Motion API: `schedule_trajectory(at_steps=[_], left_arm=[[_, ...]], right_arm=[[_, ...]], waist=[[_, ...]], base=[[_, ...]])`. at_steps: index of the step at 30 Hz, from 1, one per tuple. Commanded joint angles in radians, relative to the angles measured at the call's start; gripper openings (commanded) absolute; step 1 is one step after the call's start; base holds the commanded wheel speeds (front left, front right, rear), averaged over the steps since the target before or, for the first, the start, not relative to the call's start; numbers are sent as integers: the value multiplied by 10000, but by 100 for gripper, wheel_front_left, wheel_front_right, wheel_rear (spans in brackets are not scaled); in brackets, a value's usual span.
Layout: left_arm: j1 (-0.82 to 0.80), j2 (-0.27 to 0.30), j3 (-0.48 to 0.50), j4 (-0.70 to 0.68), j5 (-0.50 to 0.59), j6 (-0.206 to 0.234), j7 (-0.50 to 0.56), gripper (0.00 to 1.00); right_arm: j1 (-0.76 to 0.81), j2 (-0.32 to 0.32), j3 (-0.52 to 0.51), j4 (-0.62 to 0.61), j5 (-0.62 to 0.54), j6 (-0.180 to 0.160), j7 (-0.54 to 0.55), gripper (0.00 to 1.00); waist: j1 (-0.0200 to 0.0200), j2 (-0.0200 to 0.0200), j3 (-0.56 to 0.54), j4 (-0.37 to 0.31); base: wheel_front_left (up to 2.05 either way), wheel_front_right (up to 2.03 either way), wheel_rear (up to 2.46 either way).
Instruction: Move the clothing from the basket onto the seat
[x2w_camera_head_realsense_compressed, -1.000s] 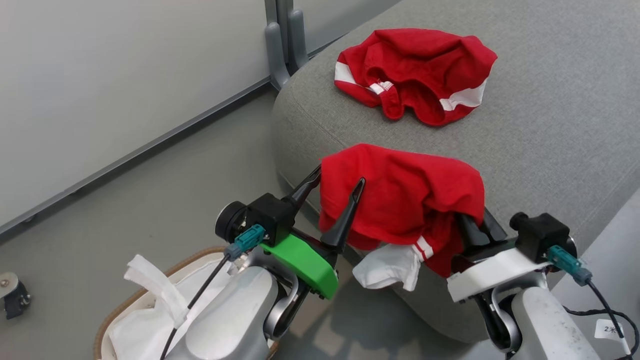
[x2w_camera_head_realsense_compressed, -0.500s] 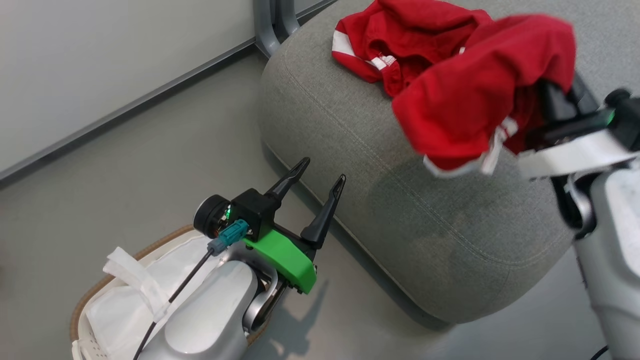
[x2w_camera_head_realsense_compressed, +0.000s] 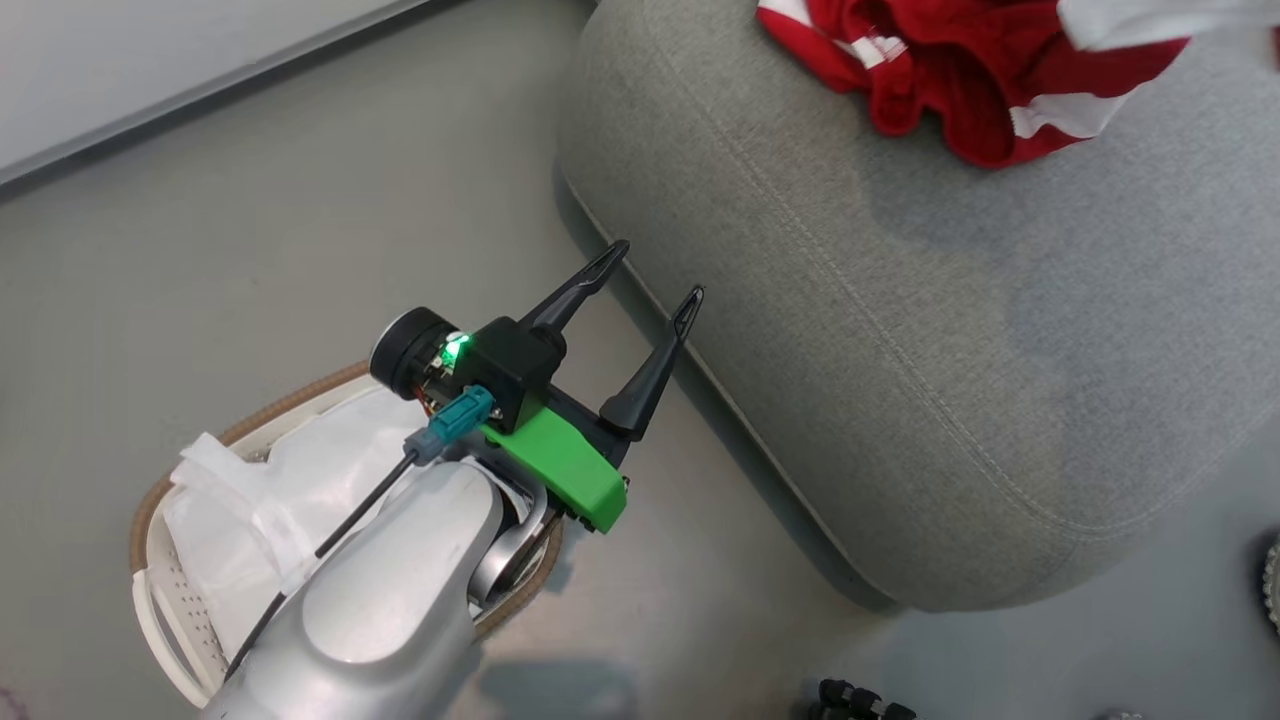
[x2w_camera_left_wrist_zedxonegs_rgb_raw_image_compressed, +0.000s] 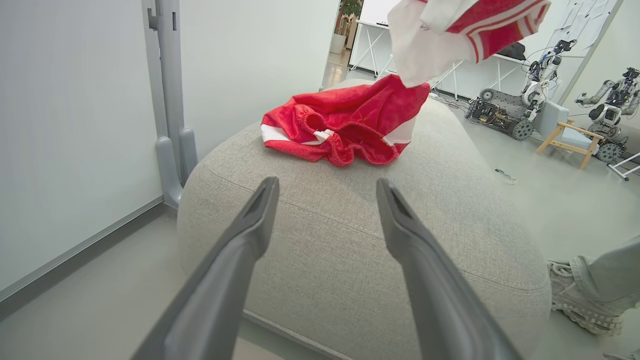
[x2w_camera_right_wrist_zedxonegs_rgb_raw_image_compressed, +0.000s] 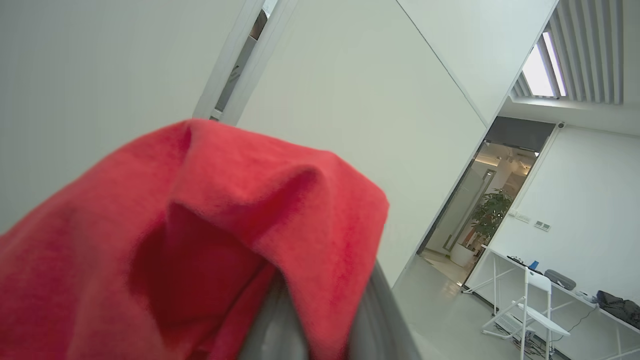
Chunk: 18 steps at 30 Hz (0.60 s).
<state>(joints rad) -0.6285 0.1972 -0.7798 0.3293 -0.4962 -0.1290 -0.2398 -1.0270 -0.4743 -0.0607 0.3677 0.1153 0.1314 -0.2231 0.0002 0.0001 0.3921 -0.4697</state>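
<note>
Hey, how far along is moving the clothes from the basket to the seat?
Done: one red garment lies on the seat. In hand: the right pincer, shut, holds a second garment raised over it. Left: set that down; the visible part of the basket holds white liner, no red.

Small oval basket with woven rim (x2w_camera_head_realsense_compressed: 165, 630) on floor, left of large grey fabric seat (x2w_camera_head_realsense_compressed: 900, 350), near its corner. Crumpled red fabric garment with white bands (x2w_camera_head_realsense_compressed: 960, 100) on seat top, far end. Second red garment with striped trim (x2w_camera_left_wrist_zedxonegs_rgb_raw_image_compressed: 505, 20) hanging above it, draped over right pincer (x2w_camera_right_wrist_zedxonegs_rgb_raw_image_compressed: 327, 325). Left pincer (x2w_camera_head_realsense_compressed: 657, 270) between basket and seat.
</note>
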Motion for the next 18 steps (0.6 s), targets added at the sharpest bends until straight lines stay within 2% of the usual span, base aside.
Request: schedule_trajectory(at_steps=[1, 5, 11, 18], left_arm=[[-237, 109, -19, -82, 50, -28, 40, 100], [-443, 205, -127, -241, 54, -26, 125, 100], [-713, 288, -237, -452, -21, -27, 152, 100], [-923, 226, -226, -521, -157, -28, 16, 100]], right_arm=[[-400, -244, -102, 198, -274, -14, 57, 0], [-1124, -739, -597, 882, -806, -14, 208, 0], [-1049, -958, -1034, 1893, -937, -14, 216, 0], [150, -409, -1420, 3089, -1034, -14, -190, 0]], waist=[[-2, -1, 753, 600], [-2, -1, 1295, 924], [-2, -1, 2096, 1355], [-2, -1, 2774, 1775]], base=[[0, 0, 0], [0, 0, 0], [0, 0, 0], [0, 0, 0]])
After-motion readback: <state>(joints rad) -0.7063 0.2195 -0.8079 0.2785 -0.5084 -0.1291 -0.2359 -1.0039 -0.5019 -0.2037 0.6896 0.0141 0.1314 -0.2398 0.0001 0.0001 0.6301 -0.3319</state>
